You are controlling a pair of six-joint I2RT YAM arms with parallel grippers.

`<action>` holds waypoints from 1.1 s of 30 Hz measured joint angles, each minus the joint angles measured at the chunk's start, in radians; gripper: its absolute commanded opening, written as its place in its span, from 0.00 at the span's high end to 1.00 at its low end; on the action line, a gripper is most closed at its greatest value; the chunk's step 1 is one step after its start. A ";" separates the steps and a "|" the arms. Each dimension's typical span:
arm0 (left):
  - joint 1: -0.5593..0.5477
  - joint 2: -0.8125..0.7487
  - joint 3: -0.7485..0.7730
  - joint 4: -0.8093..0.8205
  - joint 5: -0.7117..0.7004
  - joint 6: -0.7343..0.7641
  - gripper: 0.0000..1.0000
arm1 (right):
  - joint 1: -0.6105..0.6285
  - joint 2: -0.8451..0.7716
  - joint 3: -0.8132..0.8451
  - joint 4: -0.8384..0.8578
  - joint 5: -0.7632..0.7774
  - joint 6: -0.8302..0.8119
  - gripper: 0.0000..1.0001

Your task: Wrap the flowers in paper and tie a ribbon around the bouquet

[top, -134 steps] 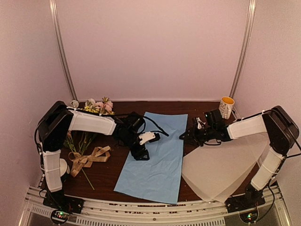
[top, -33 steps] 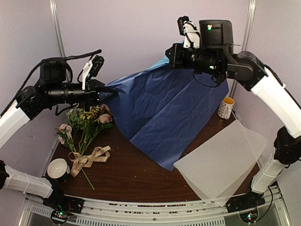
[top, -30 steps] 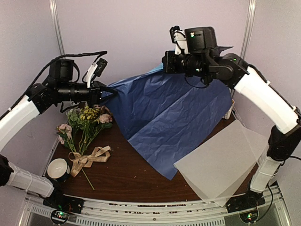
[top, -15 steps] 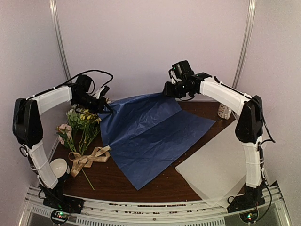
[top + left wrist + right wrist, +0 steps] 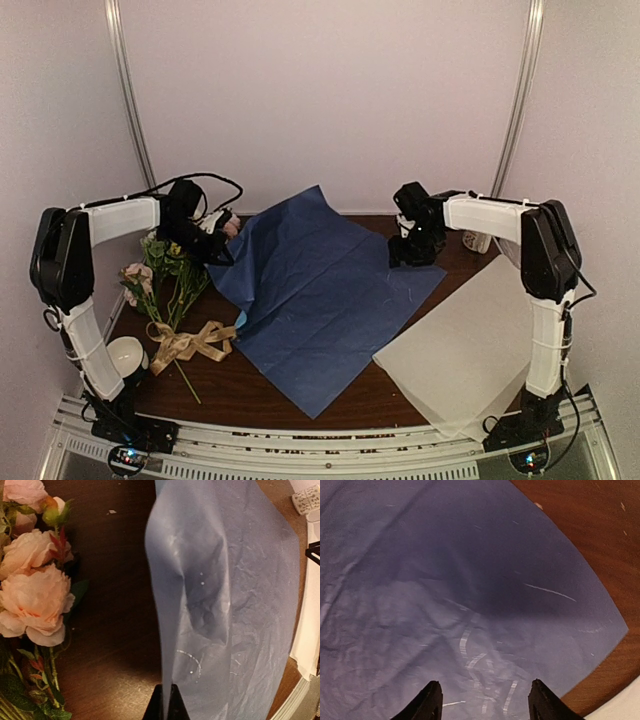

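Paper (image 5: 320, 290) lies spread mid-table, navy face up, its far corner rising at the back wall. My left gripper (image 5: 225, 247) is clamped on the paper's left corner. The wrist view shows the sheet pinched between my closed fingers (image 5: 156, 709), navy face to the camera, that corner lifted off the table (image 5: 250, 385). My right gripper (image 5: 485, 702) hovers low over the paper's right edge with jaws apart and nothing between them.

Around it:
- flowers (image 5: 170, 262) just left of my left gripper, pink blooms close beside the pinched corner
- ribbon (image 5: 190, 342) looped over the stems, near the paper's near-left edge
- white sheet (image 5: 470, 345) on the right — touching or overlapping the paper, can't tell
- mug (image 5: 306, 501) at the far right, partly hidden by my right arm
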State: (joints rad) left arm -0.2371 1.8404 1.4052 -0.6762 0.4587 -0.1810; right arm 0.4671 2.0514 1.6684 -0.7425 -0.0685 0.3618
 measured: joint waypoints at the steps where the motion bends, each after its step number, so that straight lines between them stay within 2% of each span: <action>1: 0.000 0.000 0.001 -0.003 -0.020 0.004 1.00 | -0.019 0.000 -0.020 -0.011 0.014 0.000 0.37; 5: 0.000 0.000 0.007 -0.033 -0.080 0.035 1.00 | -0.080 0.000 -0.098 -0.054 0.075 0.001 0.34; 10: -0.013 0.001 -0.005 -0.067 -0.080 0.090 1.00 | -0.083 0.000 -0.157 -0.092 0.099 0.008 0.34; 17: -0.111 0.097 0.018 -0.150 -0.080 0.212 0.99 | -0.119 -0.023 -0.217 -0.130 0.167 0.009 0.35; 19: -0.135 0.134 0.061 -0.177 -0.089 0.249 0.92 | -0.147 -0.050 -0.245 -0.142 0.193 0.008 0.35; 22: -0.156 0.181 0.175 -0.233 -0.123 0.291 0.58 | -0.179 -0.098 -0.277 -0.153 0.222 0.007 0.35; 24: -0.153 0.186 0.235 -0.253 -0.155 0.307 0.28 | -0.187 -0.130 -0.286 -0.156 0.230 0.006 0.35; 25: -0.147 0.182 0.260 -0.267 -0.167 0.312 0.22 | -0.186 -0.145 -0.287 -0.158 0.230 0.004 0.35; 28: -0.123 0.161 0.295 -0.298 -0.191 0.318 0.17 | -0.183 -0.182 -0.287 -0.157 0.225 -0.004 0.36; 31: -0.082 0.094 0.288 -0.330 -0.198 0.320 0.17 | -0.180 -0.208 -0.283 -0.151 0.201 -0.018 0.38; 33: -0.034 0.023 0.268 -0.330 -0.190 0.302 0.21 | -0.177 -0.214 -0.267 -0.151 0.172 -0.023 0.39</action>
State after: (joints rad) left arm -0.2714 1.8637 1.6730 -1.0058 0.2684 0.1211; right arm 0.2901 1.8370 1.4014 -0.8936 0.1032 0.3389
